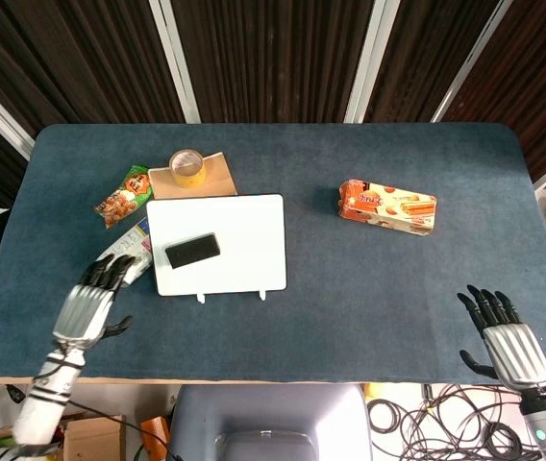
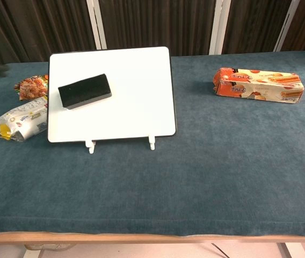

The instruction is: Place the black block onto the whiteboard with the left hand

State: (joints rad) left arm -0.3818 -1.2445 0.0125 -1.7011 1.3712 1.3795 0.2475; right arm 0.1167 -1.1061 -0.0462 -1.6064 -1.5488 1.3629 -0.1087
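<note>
The black block point(image 1: 192, 251) lies flat on the whiteboard point(image 1: 244, 245), in the board's left half, turned a little askew to the board's edges. In the chest view the block point(image 2: 85, 91) sits on the upper left part of the white surface point(image 2: 131, 97), with nothing touching it.

The left hand point(image 1: 88, 305) is well apart from the block, over the tabletop point(image 1: 350, 288) near its front left edge, below and to the left of the whiteboard. Its fingers point(image 1: 111, 274) are spread and extended toward the board, holding nothing; their tips lie near a pale snack packet point(image 1: 129, 252) that rests just beside the whiteboard's left edge. The chest view shows only a dark blur at its far left edge, too unclear to read.

The right hand point(image 1: 502, 341) is at the front right corner of the tabletop, fingers apart and empty, far from the board.

An orange biscuit box point(image 1: 388, 206) lies to the right of the whiteboard, well apart from it. Behind the board are a roll of tape point(image 1: 187, 167) on a brown sheet point(image 1: 217, 178) and a red snack bag point(image 1: 124, 195).
</note>
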